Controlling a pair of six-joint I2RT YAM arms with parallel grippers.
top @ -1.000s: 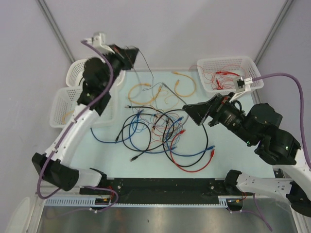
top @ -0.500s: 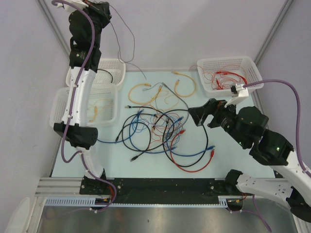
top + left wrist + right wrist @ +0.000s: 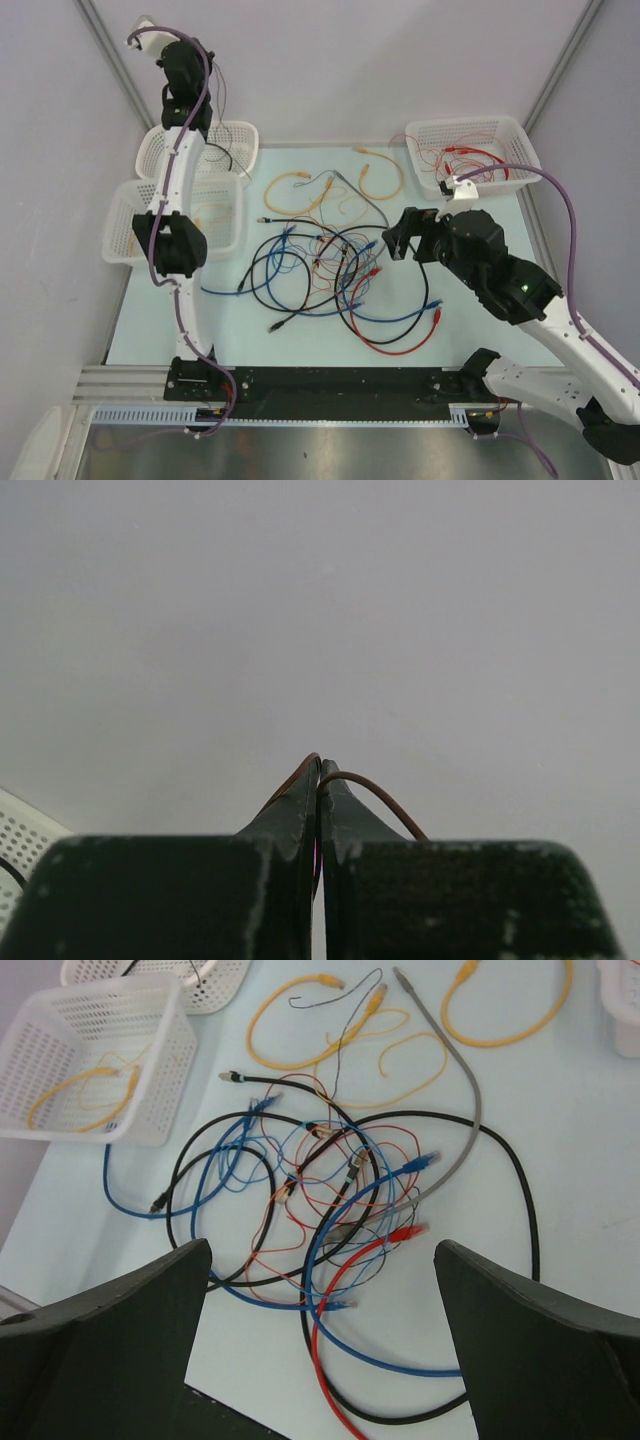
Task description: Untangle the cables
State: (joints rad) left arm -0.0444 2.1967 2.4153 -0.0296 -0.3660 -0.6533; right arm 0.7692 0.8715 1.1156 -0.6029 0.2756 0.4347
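The left end effector [image 3: 320, 772] pinches a thin brown wire [image 3: 378, 796] — jaws pressed together — white basket [image 3: 22, 848] corner lower left.

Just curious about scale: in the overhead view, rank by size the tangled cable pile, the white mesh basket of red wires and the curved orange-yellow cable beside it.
Largest: tangled pile of coloured cables.
Then: white plastic mesh basket.
Smallest: curved orange-yellow cable.

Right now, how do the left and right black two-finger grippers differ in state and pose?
The left gripper is shut on a thin brown wire; the right gripper is open and empty. The left gripper faces a blank wall; the right gripper looks down on the tangled cables. Both are black.
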